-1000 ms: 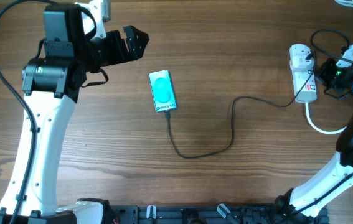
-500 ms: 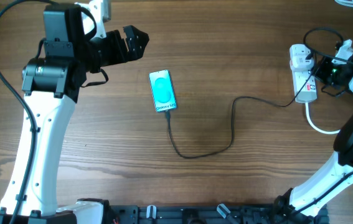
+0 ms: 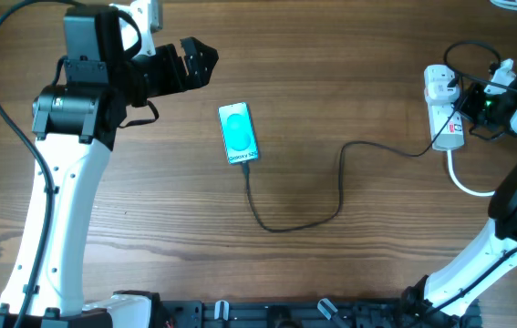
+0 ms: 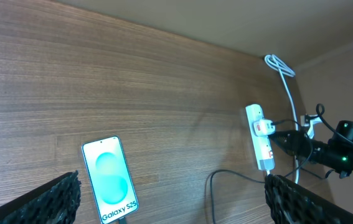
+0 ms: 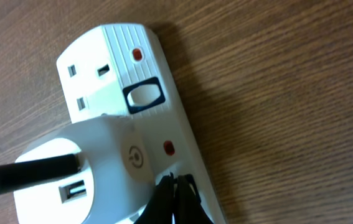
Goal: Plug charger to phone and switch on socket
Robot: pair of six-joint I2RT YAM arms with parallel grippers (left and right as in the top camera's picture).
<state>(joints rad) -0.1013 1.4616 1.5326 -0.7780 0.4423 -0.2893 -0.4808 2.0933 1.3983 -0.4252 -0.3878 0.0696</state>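
The phone (image 3: 239, 133) lies flat mid-table, turquoise screen lit; it also shows in the left wrist view (image 4: 109, 180). The thin black charger cable (image 3: 340, 182) runs from the phone's lower edge, where its tip meets the phone, in a loop to a white adapter (image 5: 95, 168) plugged into the socket (image 3: 441, 117). In the right wrist view the socket (image 5: 117, 50) shows a rocker switch (image 5: 144, 96) and two red dots. My right gripper (image 5: 176, 190) is shut, its tips resting on the socket face beside the adapter. My left gripper (image 3: 199, 56) is open and empty, up and left of the phone.
The socket's thick white cord (image 3: 463, 182) curves off toward the right arm. A thin white cable (image 4: 282, 65) lies coiled at the far right edge of the table. Both arm bases stand along the near edge.
My right gripper has moved a little left at the socket. The left arm, phone and cable have not moved.
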